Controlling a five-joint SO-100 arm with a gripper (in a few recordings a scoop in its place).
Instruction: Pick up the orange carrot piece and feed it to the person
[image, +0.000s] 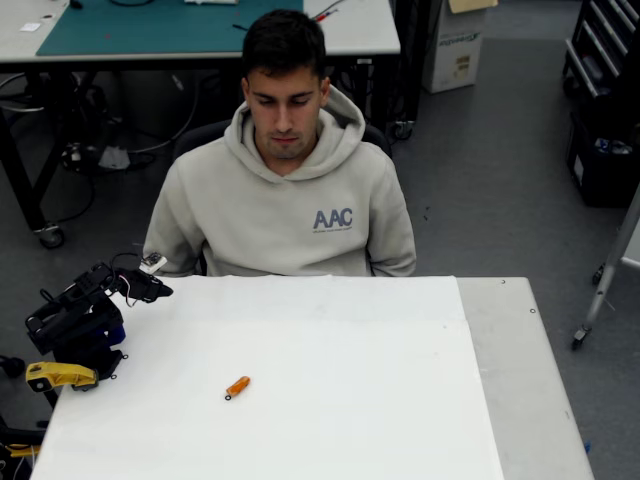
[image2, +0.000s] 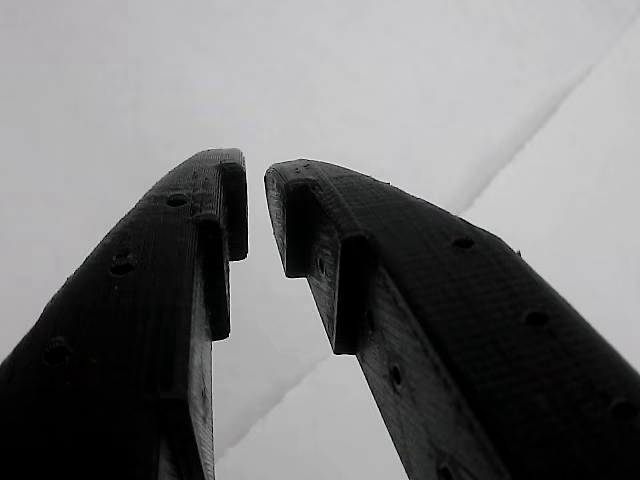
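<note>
the orange carrot piece (image: 237, 386) just lies on the white table (image: 400, 400), left of middle in the overhead view, well apart from the gripper (image: 150, 288) parked at the table's far-left corner. in the wrist view the black fingers (image2: 215, 200) sit nearly together, a thin gap between the tips, nothing between them. the person (image: 285, 190) sits behind the table, head tilted down.

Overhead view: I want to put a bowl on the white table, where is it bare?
The white table is bare right of the small orange carrot piece, and along its far edge before the person in the beige hoodie. The left edge is crowded by the black robot arm.
</note>
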